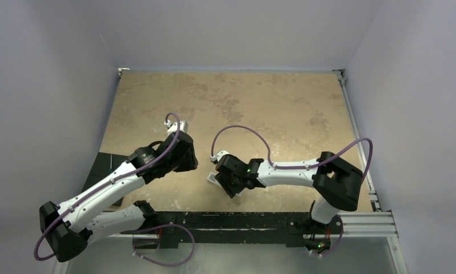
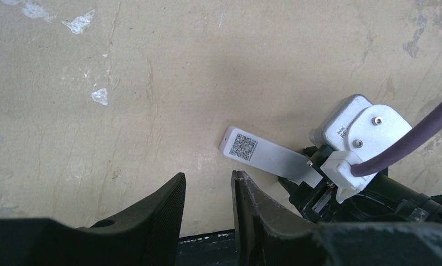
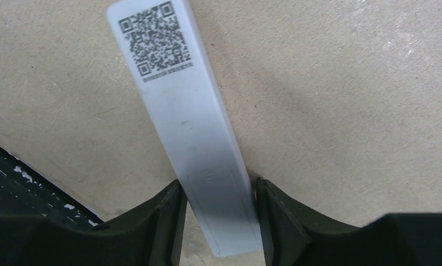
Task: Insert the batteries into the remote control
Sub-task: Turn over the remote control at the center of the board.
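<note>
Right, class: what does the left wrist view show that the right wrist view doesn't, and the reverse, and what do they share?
Only left wrist: the left gripper, open and empty, and the right arm's wrist with its purple cable. Only right wrist: the remote up close. Both: the right gripper straddling one end of the white remote, code label up, on the tan table.
</note>
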Tool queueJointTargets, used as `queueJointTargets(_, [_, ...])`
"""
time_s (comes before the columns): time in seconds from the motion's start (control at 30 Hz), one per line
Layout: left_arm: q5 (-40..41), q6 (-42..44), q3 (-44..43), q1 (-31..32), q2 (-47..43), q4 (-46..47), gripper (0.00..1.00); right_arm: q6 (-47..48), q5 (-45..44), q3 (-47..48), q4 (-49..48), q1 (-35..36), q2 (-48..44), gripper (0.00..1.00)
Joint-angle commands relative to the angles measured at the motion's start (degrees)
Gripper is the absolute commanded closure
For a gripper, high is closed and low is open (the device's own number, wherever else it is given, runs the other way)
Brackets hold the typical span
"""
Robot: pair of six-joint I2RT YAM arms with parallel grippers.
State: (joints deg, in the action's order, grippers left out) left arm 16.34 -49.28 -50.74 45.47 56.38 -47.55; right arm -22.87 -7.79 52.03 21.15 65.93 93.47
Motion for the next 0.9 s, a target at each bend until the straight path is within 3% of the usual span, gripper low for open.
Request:
queueJointTargets(0.0, [-1.44, -1.62, 0.97, 0.21, -1.34, 1.57, 0.63, -0.13, 0.41, -0.34, -0.95, -0.28, 0.57, 0.50])
queueJointTargets(0.1, [-1.90, -1.79, 2.02, 0.22, -1.61, 2.79, 0.63, -0.61, 0.36, -0.43, -0.89, -0.28, 0.38, 0.62])
queueJointTargets(0.3, [-4.99, -1.76, 4.62, 0.01, -1.98, 7.89, 0.59, -2.54, 1.99, -1.72, -1.43, -0.35, -2.05, 1.00])
queueJointTargets(0.63, [-19.49, -1.13, 10.96, -6.70, -3.17, 19.67, 0.49, -8.11, 8.27, -6.91, -5.94, -3.49, -7.86, 1.00])
queueJointTargets(0.87, [-26.02, -1.45, 13.11, -8.26, -3.51, 27.35, 0.43, -13.51, 20.04, -12.32, -13.35, -10.05, -15.02, 1.00])
